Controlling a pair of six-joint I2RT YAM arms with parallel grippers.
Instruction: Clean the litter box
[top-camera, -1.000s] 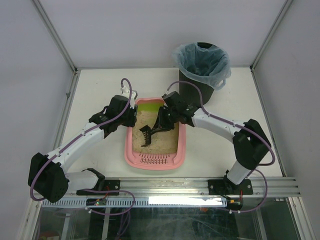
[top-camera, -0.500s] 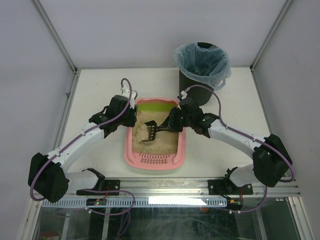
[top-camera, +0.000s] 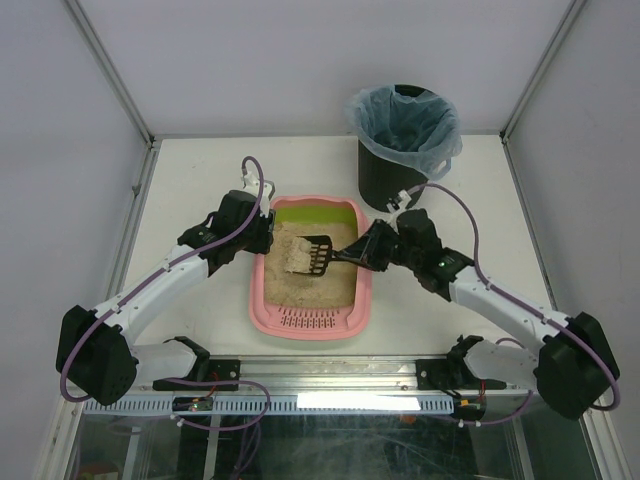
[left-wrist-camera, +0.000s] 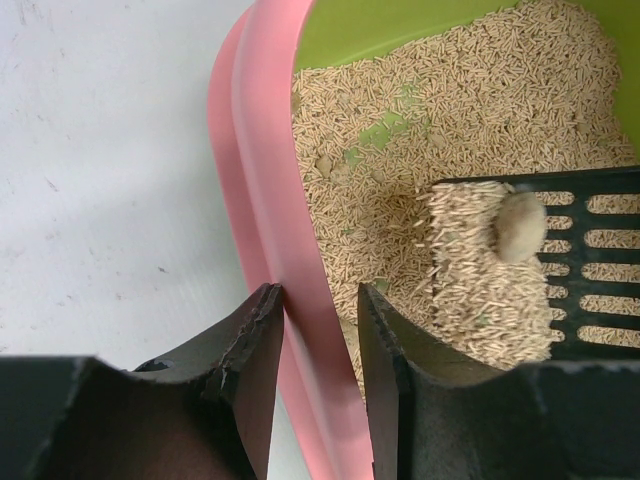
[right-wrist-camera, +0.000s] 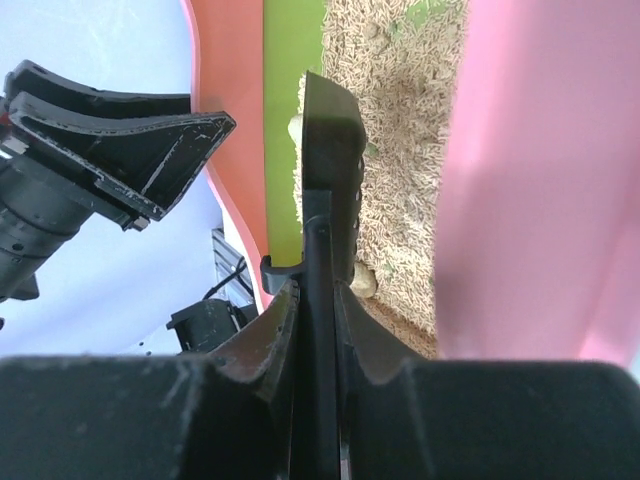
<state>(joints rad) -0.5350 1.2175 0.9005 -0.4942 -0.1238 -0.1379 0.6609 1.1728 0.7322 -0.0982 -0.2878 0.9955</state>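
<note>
The pink litter box (top-camera: 258, 300) with lime-green inner wall and beige litter lies mid-table. My left gripper (top-camera: 264, 238) clamps its left rim; in the left wrist view the fingers (left-wrist-camera: 250, 350) straddle the pink rim (left-wrist-camera: 255, 150). My right gripper (top-camera: 368, 248) is shut on the handle of a black slotted scoop (top-camera: 313, 256), held level over the far half of the litter. The scoop (left-wrist-camera: 560, 270) carries a heap of litter and a pale clump (left-wrist-camera: 520, 225). In the right wrist view the gripper (right-wrist-camera: 315, 290) pinches the handle, with the scoop (right-wrist-camera: 335, 160) edge-on.
A black cylindrical bin (top-camera: 393, 175) lined with a pale blue bag stands at the far right, just beyond the litter box corner. The slotted grille (top-camera: 308, 320) is at the box's near end. Metal frame posts and rails edge the white table.
The right arm has drawn back to the right. The scoop has swung from lying tilted in the middle of the litter to level and raised, loaded with litter and a clump. Left arm unmoved.
</note>
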